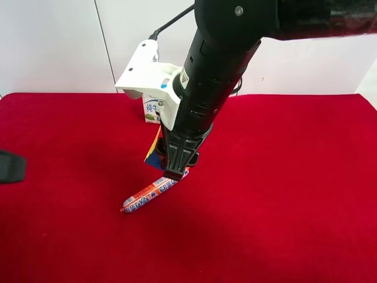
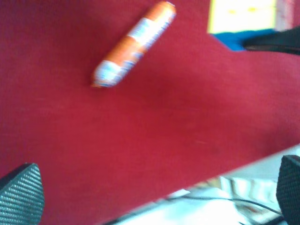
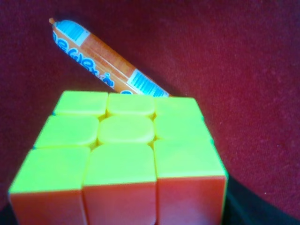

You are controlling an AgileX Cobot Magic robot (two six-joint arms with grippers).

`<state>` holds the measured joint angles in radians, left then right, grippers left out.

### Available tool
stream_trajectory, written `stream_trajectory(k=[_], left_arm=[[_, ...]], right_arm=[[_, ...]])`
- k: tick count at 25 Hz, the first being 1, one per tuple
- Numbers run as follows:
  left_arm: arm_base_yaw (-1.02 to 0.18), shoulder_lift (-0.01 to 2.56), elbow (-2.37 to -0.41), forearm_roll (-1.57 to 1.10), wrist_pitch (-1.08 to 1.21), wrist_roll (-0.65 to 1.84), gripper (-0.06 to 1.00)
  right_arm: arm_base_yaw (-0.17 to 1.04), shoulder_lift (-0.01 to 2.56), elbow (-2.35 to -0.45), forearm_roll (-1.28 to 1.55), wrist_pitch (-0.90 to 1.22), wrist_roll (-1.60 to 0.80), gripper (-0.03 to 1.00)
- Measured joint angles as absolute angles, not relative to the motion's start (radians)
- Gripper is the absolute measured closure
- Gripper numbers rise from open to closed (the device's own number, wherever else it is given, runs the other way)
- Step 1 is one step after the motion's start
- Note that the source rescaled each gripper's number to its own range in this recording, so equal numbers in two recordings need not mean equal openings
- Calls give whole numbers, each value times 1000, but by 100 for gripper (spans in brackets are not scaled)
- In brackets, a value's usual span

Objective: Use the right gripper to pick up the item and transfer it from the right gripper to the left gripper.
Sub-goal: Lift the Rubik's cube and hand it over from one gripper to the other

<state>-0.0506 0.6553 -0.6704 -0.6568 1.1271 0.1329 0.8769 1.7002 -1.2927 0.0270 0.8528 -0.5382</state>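
Note:
The item, a small puzzle cube (image 1: 154,151), sits tilted in my right gripper (image 1: 175,168), the thick black arm with the white wrist housing, just above the red cloth. In the right wrist view the cube (image 3: 126,154) fills the frame with its yellow face up and an orange-red face toward the camera; the fingers are partly hidden there. The left wrist view shows the cube (image 2: 241,16), yellow and blue, with a black finger (image 2: 276,41) against it. My left gripper (image 2: 154,192) is open and empty, low over the cloth; it shows at the exterior high view's left edge (image 1: 9,167).
A long orange-red sausage stick (image 1: 154,191) lies on the red cloth (image 1: 283,194) just under and in front of the cube; it also shows in the wrist views (image 3: 105,63) (image 2: 133,44). A white-and-blue milk carton (image 1: 151,110) stands behind the right arm.

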Motion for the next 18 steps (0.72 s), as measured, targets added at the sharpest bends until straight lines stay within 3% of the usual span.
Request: stream_trajectory(k=[18], left_arm=[[-51,1065,-670,-903,1059,358,-6]], right_arm=[[877,1700,-1293,87,838,-591,97]])
